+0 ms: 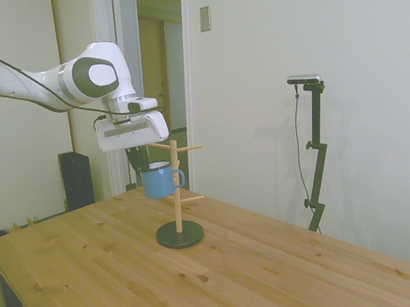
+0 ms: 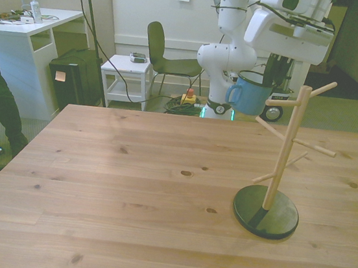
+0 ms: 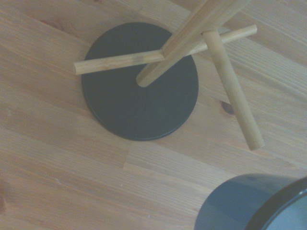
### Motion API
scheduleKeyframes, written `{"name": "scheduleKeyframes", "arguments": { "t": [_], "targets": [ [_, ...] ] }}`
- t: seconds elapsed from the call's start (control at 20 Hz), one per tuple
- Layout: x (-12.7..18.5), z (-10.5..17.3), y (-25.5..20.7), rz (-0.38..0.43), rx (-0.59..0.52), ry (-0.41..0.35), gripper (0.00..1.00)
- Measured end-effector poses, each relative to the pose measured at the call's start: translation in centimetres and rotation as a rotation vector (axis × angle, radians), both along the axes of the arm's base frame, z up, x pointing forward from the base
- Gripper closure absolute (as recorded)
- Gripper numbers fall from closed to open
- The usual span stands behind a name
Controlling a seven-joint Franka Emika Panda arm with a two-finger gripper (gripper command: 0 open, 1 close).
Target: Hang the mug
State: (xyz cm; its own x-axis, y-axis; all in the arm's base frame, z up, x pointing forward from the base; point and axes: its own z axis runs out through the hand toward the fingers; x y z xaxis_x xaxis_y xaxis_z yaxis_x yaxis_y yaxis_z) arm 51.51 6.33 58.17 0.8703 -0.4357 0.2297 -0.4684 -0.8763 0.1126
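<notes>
Right now I'm holding the mug [image 2: 252,96] aloft beside the rack [image 2: 287,147], end effector [image 2: 259,77] pinching its rim. I'm worrying the handle [image 1: 180,178] clips a peg [image 2: 281,102], tipping the rack.

The mug [image 1: 157,182] is blue with a dark rim. The rack [image 2: 284,147] has pale wooden pegs and a black round base. The surface [image 2: 126,193] is knotty honey-coloured pine.
</notes>
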Motion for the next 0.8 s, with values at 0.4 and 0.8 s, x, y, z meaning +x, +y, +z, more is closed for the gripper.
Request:
{"name": "scheduleKeyframes", "arguments": {
  "t": [0.4, 0.8],
  "targets": [
    [1.3, -1.1, 1.6, 0.004, -0.006, 0.018, 1.00],
    [1.4, -1.4, 3.3, 0.016, -0.009, 0.018, 1.00]
  ]
}}
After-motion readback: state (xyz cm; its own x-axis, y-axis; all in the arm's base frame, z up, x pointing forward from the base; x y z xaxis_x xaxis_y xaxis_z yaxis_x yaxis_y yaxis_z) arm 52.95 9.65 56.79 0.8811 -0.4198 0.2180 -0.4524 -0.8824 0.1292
